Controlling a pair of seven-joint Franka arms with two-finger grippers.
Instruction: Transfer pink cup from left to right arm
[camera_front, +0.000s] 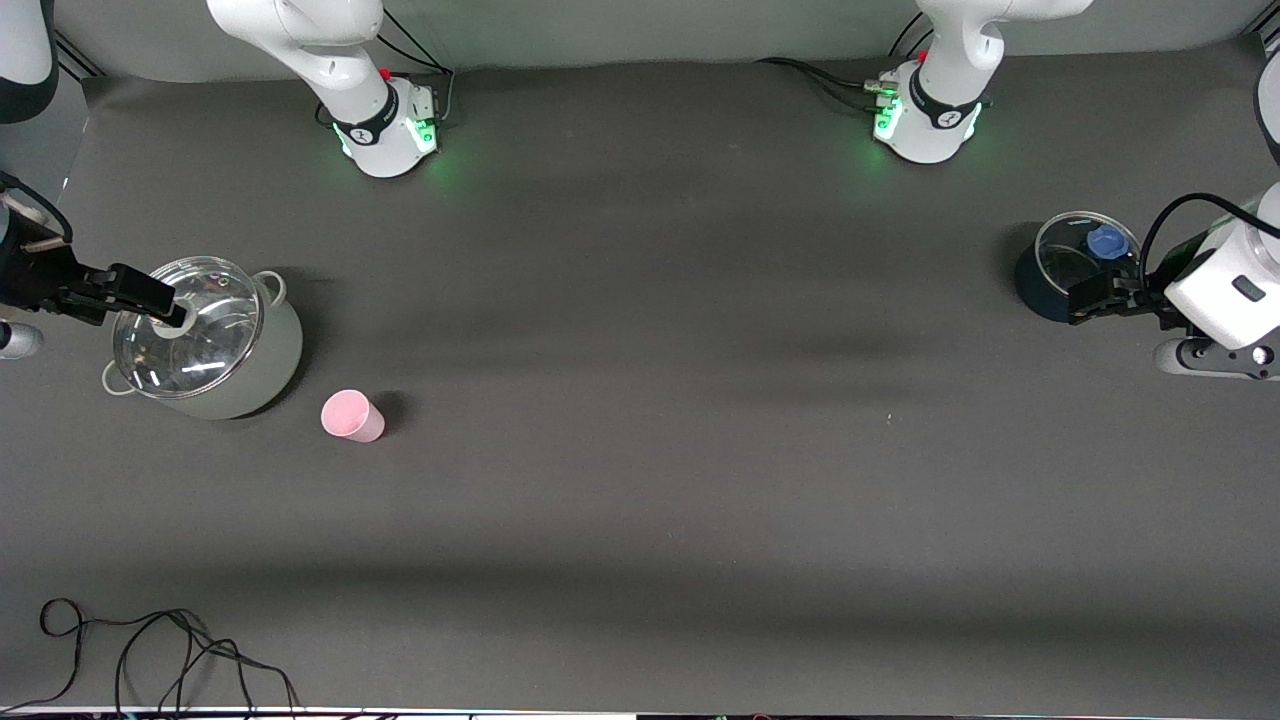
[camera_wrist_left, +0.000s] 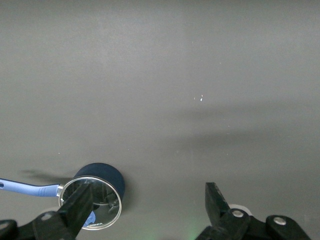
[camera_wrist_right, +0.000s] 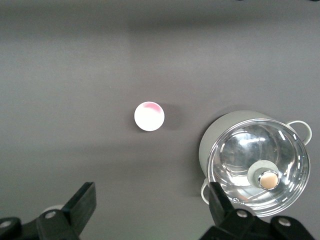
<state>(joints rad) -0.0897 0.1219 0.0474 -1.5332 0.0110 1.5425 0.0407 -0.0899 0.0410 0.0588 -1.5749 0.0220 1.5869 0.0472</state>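
Observation:
The pink cup (camera_front: 352, 415) stands upright on the dark table toward the right arm's end, beside the silver pot (camera_front: 270, 360) and a little nearer to the front camera. From above, in the right wrist view, the pink cup (camera_wrist_right: 149, 116) shows its round mouth. My right gripper (camera_front: 160, 300) hangs open over the silver pot's glass lid, with nothing between its fingers (camera_wrist_right: 151, 197). At the left arm's end, my left gripper (camera_front: 1085, 298) is open and empty (camera_wrist_left: 148, 197) over a dark blue pot (camera_front: 1045, 285), well away from the cup.
The silver pot (camera_wrist_right: 212, 135) has two side handles and a knobbed glass lid. The dark blue pot (camera_wrist_left: 107, 172) has a glass lid and a light blue handle (camera_wrist_left: 25, 187). Loose black cables (camera_front: 150, 650) lie by the table edge nearest the front camera.

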